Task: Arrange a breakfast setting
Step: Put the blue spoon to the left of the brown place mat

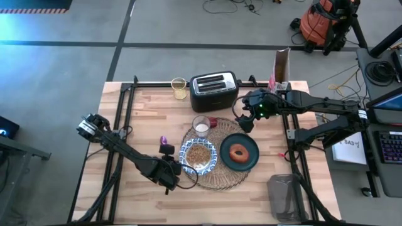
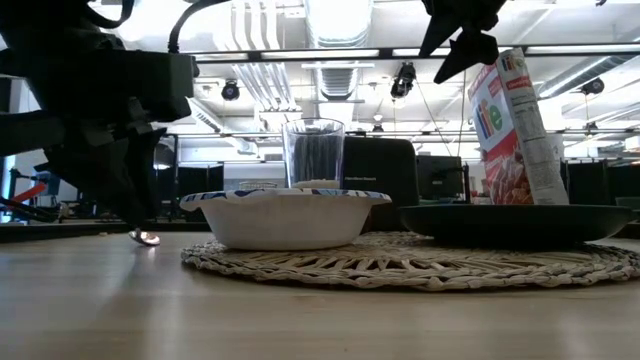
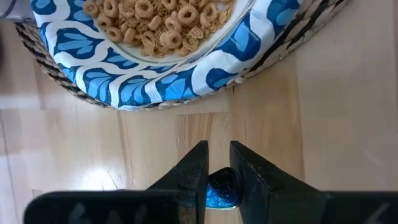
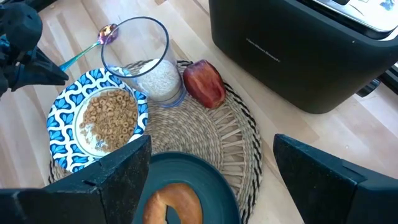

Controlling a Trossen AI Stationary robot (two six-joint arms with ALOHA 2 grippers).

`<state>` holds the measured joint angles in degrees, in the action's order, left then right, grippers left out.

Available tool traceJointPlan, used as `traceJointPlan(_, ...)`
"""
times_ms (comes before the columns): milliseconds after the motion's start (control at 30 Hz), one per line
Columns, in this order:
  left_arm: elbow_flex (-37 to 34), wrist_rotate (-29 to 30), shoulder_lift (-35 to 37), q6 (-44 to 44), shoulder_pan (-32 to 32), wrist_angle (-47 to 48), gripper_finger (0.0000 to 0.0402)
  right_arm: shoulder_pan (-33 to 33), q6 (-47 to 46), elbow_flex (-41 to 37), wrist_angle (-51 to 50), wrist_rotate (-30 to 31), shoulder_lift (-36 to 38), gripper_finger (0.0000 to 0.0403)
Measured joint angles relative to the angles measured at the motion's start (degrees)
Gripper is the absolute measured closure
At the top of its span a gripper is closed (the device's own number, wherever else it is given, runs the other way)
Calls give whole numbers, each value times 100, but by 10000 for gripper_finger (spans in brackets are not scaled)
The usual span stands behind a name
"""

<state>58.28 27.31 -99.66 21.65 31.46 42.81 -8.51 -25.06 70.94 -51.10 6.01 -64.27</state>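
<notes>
The round straw placemat (image 1: 217,177) lies mid-table. On it are the blue-and-white bowl (image 1: 198,155) holding cereal, the teal plate (image 1: 251,162) with the brown ring pastry (image 1: 239,152), the clear glass (image 1: 201,125) and a red apple (image 4: 204,83). My left gripper (image 3: 217,149) is beside the bowl's near-left rim, shut on a shiny blue-purple spoon (image 4: 107,32). My right gripper (image 4: 211,168) is open and empty, above the placemat's far right, and also shows in the high view (image 1: 247,120). My left gripper pinches the spoon's blue handle (image 3: 222,186) between its two fingers, which lie across it. The handle runs from the fingers to the spoon's bowl end (image 2: 145,237), which is down at the tabletop left of the placemat.
A black toaster (image 1: 213,90) stands at the far edge, with a glass of yellow drink (image 1: 179,88) to its left and a cereal box (image 1: 281,66) to its right. A grey see-through container (image 1: 286,198) sits at the near right. Bare wood shows on the table's left half.
</notes>
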Motion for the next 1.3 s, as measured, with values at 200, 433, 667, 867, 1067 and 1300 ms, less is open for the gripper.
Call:
traceJointPlan(200, 0, -106, 0, -7, 0, 0, 341, 0, 0, 0, 5, 1, 0, 78)
traceJointPlan(433, 0, -178, 2, -13, 0, -1, 318, 0, 0, 0, 21, 1, 0, 78)
traceJointPlan(667, 0, -295, 4, 2, -2, -13, 301, 0, 0, 0, 40, 1, 0, 78)
traceJointPlan(867, 9, -293, 7, 423, 14, 494, 297, 0, 0, 0, 42, 1, 0, 78)
traceJointPlan(1067, 1, -419, 18, 1467, 46, 1059, 312, 0, 1, 0, 42, 1, 0, 78)
traceJointPlan(1300, -666, -586, 711, 1743, -129, 777, 350, 0, 0, 0, 44, 1, 0, 78)
